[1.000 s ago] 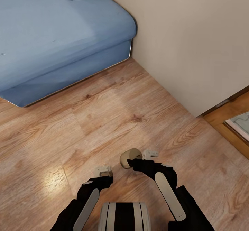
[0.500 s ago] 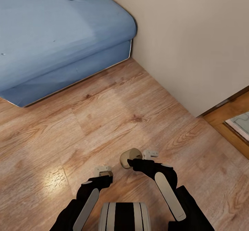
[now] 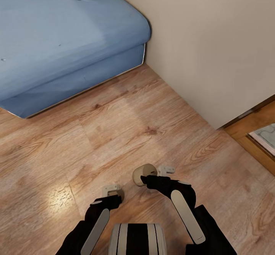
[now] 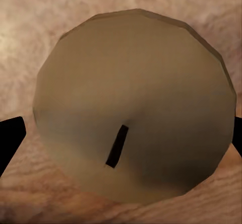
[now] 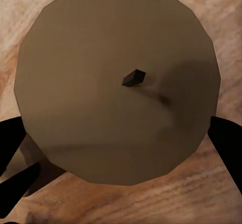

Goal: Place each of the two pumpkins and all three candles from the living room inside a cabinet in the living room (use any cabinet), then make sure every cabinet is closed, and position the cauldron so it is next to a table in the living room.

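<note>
Change since the earlier head views: the left gripper (image 3: 111,189) has shifted slightly toward the bottom of the frame; sofa, wall and floor are unchanged, so the base is stationary. This reads as a small arm adjustment, not task progress.

Both grippers are loaded. The left wrist view shows a beige candle (image 4: 133,105), wick facing the camera, between the dark fingertips (image 4: 10,138); the left gripper is clamped on it. The right gripper (image 3: 152,174), lower centre, grips a second candle (image 5: 117,80) the same way.

No cabinet, drawer or other container is in view. Upper left: blue sofa (image 3: 65,37). Right: beige wall (image 3: 206,45). Wooden floor (image 3: 126,125) below. Judgement: stowing both candles remains outstanding.
</note>
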Available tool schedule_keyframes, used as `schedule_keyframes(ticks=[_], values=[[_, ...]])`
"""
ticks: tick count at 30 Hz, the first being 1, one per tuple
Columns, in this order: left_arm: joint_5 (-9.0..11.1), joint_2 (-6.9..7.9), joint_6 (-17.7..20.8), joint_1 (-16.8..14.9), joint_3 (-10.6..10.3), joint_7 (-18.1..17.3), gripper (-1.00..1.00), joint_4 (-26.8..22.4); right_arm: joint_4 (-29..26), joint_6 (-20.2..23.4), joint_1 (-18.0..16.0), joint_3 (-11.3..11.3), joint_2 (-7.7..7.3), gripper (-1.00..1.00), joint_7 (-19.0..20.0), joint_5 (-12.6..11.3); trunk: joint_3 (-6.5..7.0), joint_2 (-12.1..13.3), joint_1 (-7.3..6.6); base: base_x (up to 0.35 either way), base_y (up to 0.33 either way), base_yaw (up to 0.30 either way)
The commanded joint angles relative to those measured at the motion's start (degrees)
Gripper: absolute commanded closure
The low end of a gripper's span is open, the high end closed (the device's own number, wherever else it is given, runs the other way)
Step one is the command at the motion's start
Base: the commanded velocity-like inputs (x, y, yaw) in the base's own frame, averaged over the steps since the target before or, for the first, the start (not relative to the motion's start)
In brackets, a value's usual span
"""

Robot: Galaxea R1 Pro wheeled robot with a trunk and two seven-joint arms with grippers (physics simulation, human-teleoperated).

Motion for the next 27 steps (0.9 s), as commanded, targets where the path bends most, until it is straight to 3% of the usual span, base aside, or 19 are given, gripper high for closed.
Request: schedule_keyframes(ticks=[1,27], values=[[0.6,0.02,0.1,0.0,-0.1,0.6,-1.00,0.0,-0.1,0.1,0.0,0.0,0.00,1.00,-0.6,-0.6,-0.03,0.0,-0.01,0.000,0.000,0.000],[0.9,0.01,0.0,0.0,-0.1,0.6,-1.00,0.3,0.0,0.1,0.0,0.0,0.00,1.00,-0.6,-0.6,-0.48,0.0,0.04,0.000,0.000,0.000]])
